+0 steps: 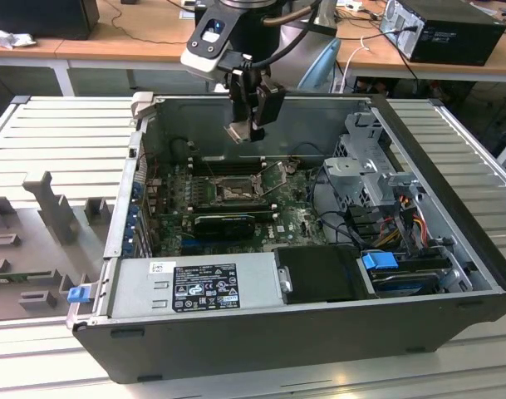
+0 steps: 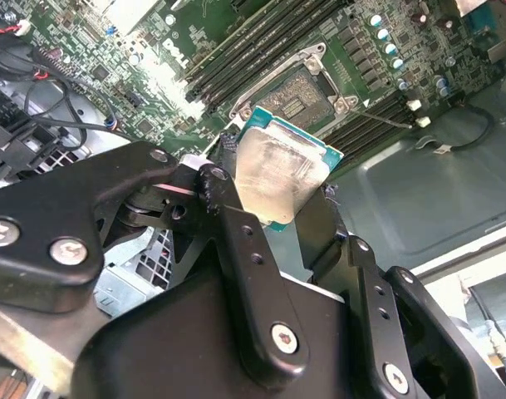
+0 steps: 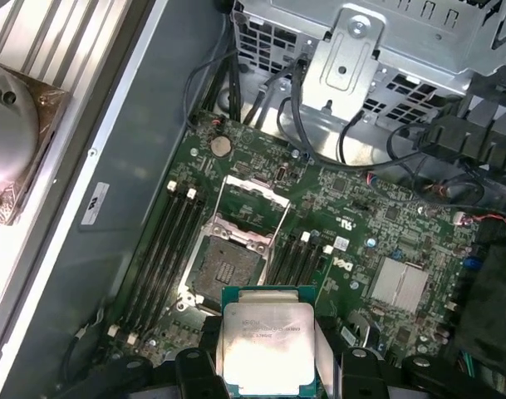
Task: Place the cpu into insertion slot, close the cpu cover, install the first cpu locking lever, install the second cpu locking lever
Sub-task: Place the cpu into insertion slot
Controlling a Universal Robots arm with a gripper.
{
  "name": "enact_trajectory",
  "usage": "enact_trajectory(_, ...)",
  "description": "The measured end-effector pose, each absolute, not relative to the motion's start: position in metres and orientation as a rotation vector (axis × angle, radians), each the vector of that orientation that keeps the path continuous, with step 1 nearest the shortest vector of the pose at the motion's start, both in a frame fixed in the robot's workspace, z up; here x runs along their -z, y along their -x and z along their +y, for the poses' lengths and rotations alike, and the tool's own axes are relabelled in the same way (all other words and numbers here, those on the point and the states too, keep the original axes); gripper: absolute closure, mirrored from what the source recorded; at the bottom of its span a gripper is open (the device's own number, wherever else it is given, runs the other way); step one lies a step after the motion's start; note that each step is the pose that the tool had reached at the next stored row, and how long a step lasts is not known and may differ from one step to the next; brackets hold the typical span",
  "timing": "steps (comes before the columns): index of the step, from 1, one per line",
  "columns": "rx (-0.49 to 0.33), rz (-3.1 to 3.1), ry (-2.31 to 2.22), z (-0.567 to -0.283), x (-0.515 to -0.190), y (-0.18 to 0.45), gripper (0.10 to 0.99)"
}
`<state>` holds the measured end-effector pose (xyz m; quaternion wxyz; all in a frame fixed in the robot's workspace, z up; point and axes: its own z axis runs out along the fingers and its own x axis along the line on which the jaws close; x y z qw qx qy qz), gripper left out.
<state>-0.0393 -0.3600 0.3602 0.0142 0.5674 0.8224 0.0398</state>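
The cpu point(image 1: 239, 133) is a flat square chip with a silver face, and my gripper point(image 1: 246, 129) is shut on it, above the motherboard in the open computer case. In both wrist views the cpu point(image 3: 265, 341) point(image 2: 277, 174) sits between the black fingers point(image 3: 194, 366), tilted, with its metal face toward the cameras. Below it on the green motherboard lies the insertion slot point(image 3: 228, 270) point(image 1: 234, 193) point(image 2: 307, 91), square, black and bare. The cpu cover point(image 3: 254, 195) is swung up off the slot along one edge.
Black memory slots point(image 3: 174, 241) flank the socket. A black card point(image 1: 223, 223) lies just in front of it, then the power supply point(image 1: 198, 287). A metal drive cage point(image 1: 369, 166) with cables stands at the exterior view's right. The case walls point(image 1: 128, 191) enclose the board.
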Motion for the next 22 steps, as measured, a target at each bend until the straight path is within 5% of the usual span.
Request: enact_trajectory(22,-0.112,2.422,-1.942,-0.3595,-0.3586,0.0393,0.561)
